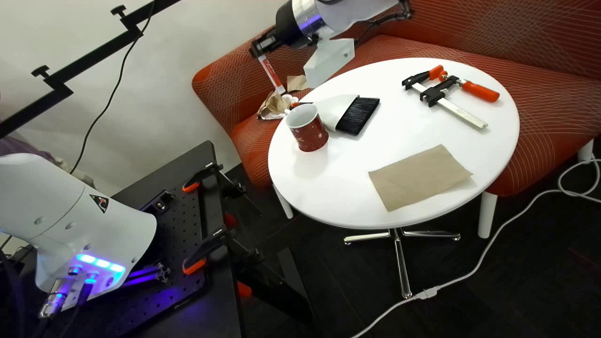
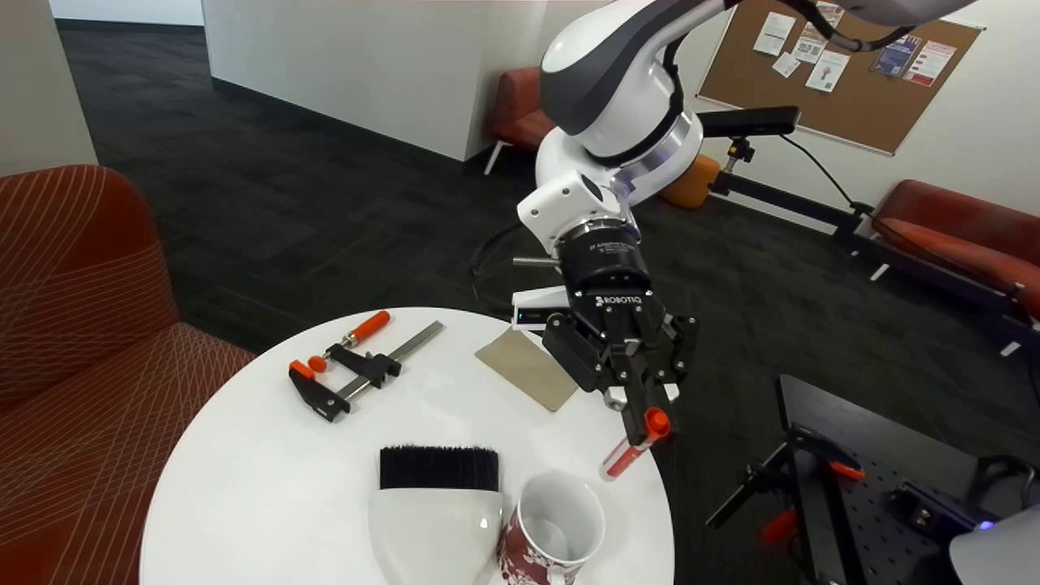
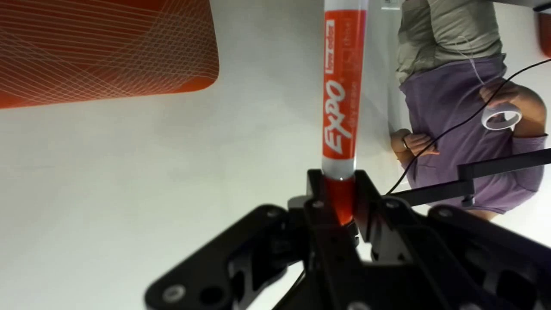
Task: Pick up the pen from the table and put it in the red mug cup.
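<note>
The pen, a red-and-white marker, is held in the air and shows in both exterior views (image 1: 273,77) (image 2: 624,460). It also shows large in the wrist view (image 3: 344,86). My gripper (image 1: 258,52) (image 2: 650,418) (image 3: 338,178) is shut on the red cap end, and the pale end points away from the fingers. In an exterior view the pen hangs tilted downward. The red mug cup (image 1: 311,134) (image 2: 520,552) stands upright on the round white table (image 1: 338,192) (image 2: 260,463), its white inside visible. The gripper is apart from the mug and above table height.
A white dustpan (image 1: 331,108) with a black brush (image 1: 359,116) lies beside the mug. A black clamp with orange handle (image 1: 439,94) and brown paper (image 1: 420,176) lie on the table. A red sofa (image 1: 554,89) borders it. A person (image 3: 456,133) is behind a black bar (image 3: 430,193).
</note>
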`<state>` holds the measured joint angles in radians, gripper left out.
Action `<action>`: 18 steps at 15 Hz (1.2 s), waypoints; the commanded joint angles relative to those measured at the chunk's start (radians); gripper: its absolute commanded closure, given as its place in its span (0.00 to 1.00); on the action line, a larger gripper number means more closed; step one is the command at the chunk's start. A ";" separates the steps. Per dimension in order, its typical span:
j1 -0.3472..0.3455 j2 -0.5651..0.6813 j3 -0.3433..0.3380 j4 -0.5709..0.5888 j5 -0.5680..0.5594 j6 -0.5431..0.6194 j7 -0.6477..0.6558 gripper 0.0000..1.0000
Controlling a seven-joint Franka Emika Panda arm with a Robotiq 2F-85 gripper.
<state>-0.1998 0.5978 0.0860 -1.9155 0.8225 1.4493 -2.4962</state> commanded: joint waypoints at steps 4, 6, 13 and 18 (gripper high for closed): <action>0.020 0.141 -0.017 0.120 -0.011 -0.073 -0.111 0.95; 0.024 0.169 -0.019 0.136 -0.009 -0.058 -0.113 0.95; 0.032 0.242 -0.033 0.169 -0.008 -0.004 -0.100 0.95; 0.041 0.282 -0.043 0.165 -0.005 0.101 -0.086 0.95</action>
<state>-0.1795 0.8607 0.0563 -1.7673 0.8194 1.5044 -2.5893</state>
